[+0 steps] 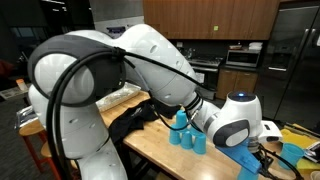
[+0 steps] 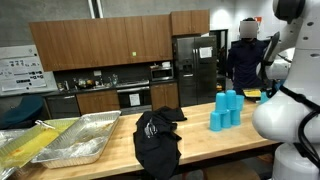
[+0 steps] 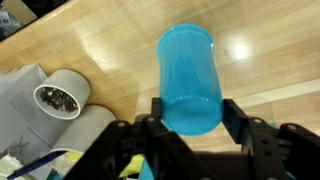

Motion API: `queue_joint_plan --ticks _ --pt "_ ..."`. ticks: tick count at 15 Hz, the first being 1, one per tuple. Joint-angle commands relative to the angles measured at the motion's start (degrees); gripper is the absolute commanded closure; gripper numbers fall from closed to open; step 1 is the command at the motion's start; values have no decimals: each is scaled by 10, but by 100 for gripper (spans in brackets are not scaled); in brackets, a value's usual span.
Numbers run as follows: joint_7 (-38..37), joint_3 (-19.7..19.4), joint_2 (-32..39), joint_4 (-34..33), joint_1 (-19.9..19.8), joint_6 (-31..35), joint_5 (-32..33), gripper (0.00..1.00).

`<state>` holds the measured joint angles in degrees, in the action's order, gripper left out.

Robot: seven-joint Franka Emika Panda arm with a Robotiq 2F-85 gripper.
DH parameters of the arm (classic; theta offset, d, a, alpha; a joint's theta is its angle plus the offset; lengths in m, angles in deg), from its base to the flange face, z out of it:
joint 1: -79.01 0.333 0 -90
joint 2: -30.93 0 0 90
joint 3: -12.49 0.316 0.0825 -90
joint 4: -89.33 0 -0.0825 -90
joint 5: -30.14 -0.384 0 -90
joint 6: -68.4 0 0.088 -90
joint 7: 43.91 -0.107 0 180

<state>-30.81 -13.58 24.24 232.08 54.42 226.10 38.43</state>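
Right now the blue cup (image 3: 188,75) sits centre of the wrist view, its lower part pinched btwn the two fingers (image 3: 157,108) of the gripper (image 3: 192,112), which comes in from the bottom edge. Jaws stand part-way closed w/ pads on either side of the cup wall, so it's holding the cup, not empty. Cup's far end points to the top of frame, over bare wood of the table (image 3: 110,40); whether it rests on the wood or is lifted off, can't tell. Lower left of that frame: a white tube (image 3: 60,98) w/ dark bits inside, just beside grey paper (image 3: 20,90), both apart from the cup. In both exterior views a cluster of blue cups (image 1: 187,132) (image 2: 227,110) stands right of centre; a black cloth (image 2: 157,140) lies mid-frame, foil trays (image 2: 85,135) lower left. Step in hand looks like a carry: keep the squeeze light since thin plastic prob. flexes, hold the wrist level so the cup can't slip, and steer clear of the white tube and the cluster.
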Motion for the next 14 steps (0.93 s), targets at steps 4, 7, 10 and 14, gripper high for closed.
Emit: queue_joint_plan --ticks 4,7,10,14 --pt "46 -2 14 11 -2 31 16 64" --pt "67 -5 19 14 0 28 2 64" --pt "89 -6 27 16 1 30 -7 64" --pt "107 -6 32 20 1 28 -18 64"
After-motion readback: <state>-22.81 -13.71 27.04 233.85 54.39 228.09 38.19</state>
